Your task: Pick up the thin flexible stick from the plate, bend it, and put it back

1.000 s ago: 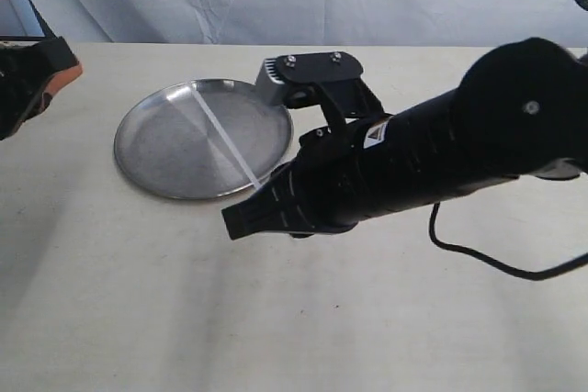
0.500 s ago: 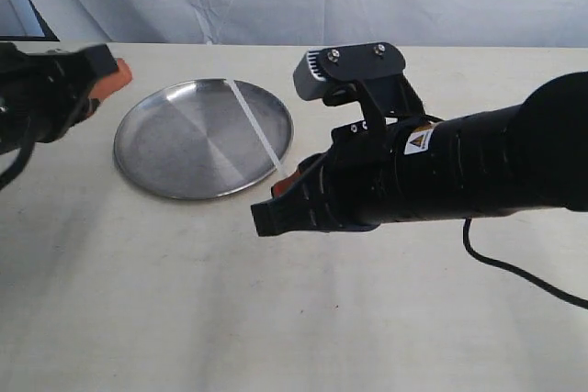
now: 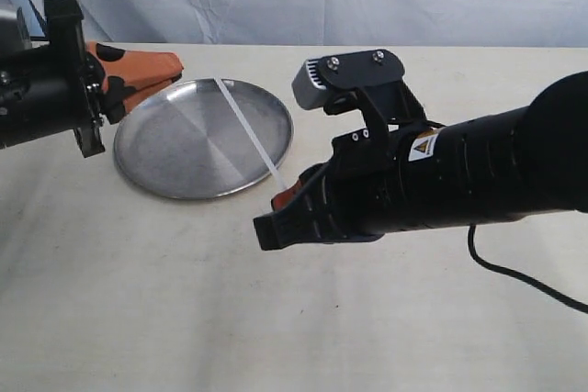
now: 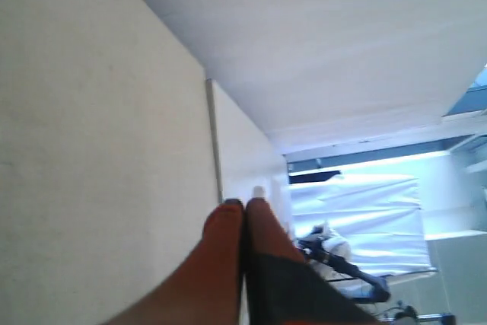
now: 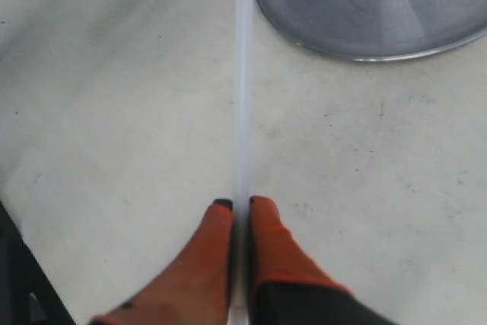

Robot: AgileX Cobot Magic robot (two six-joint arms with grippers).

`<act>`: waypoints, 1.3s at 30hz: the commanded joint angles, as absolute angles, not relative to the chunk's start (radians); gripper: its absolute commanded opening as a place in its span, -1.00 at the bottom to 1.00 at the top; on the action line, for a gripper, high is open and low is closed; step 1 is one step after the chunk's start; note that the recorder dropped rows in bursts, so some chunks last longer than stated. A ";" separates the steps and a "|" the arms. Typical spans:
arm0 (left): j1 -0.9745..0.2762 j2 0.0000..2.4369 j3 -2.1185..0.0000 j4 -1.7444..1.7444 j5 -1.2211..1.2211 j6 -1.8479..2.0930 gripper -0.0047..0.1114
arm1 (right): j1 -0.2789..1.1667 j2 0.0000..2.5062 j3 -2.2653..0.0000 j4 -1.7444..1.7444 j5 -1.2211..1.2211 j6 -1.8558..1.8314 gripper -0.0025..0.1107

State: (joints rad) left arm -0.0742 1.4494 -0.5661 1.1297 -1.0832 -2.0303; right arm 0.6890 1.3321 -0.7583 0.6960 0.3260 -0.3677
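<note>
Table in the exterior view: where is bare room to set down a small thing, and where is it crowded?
Free: the wide near part of the pale table, bordered by the round silver metal plate and the black right arm. Crowded: over the plate, where the right end effector holds the thin whitish stick and the left end effector hangs by the far rim.

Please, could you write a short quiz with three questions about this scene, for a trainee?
1. Are the jaws of the left gripper open or shut?
2. What does the right gripper hold? A. nothing B. the thin flexible stick C. a spoon
3. True or false: two dishes are in view.
Key: 1 shut; 2 B; 3 false, only the plate.
</note>
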 commanded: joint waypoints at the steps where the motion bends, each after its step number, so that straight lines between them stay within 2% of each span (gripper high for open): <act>1: -0.038 1.486 -0.573 1.171 -1.149 -2.052 -0.92 | 0.689 1.323 -0.754 0.734 0.304 -0.393 -0.97; 6: -0.044 1.513 -0.573 1.185 -1.192 -2.063 -0.81 | 0.689 1.323 -0.754 0.777 0.297 -0.425 -0.97; 8: -0.044 1.513 -0.573 1.202 -1.191 -2.057 -0.68 | 0.689 1.331 -0.754 0.788 0.290 -0.426 -0.97; 14: -0.044 1.513 -0.573 1.224 -1.197 -2.055 -0.13 | 0.714 1.367 -0.754 0.822 0.256 -0.427 -0.97; 18: -0.044 1.513 -0.573 1.234 -1.197 -2.000 -0.03 | 0.794 1.402 -0.768 0.824 0.211 -0.427 -0.97; 26: -0.044 1.513 -0.573 1.300 -1.187 -1.967 -0.06 | 0.838 1.423 -0.823 0.847 0.167 -0.427 -0.97; 29: -0.044 1.513 -0.573 1.229 -1.179 -1.920 -0.27 | 0.838 1.423 -0.827 0.847 0.181 -0.427 -0.97; 33: -0.044 1.513 -0.573 1.167 -1.186 -1.850 -0.93 | 0.838 1.423 -0.834 0.847 0.209 -0.427 -0.97; 39: -0.044 1.513 -0.573 1.160 -1.188 -1.726 -0.92 | 0.838 1.421 -0.834 0.939 0.262 -0.427 -0.97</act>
State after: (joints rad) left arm -0.0445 1.5135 -0.5684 1.1885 -1.2128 -1.7895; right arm 0.8349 1.4222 -0.8285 0.8978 0.2129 -0.4191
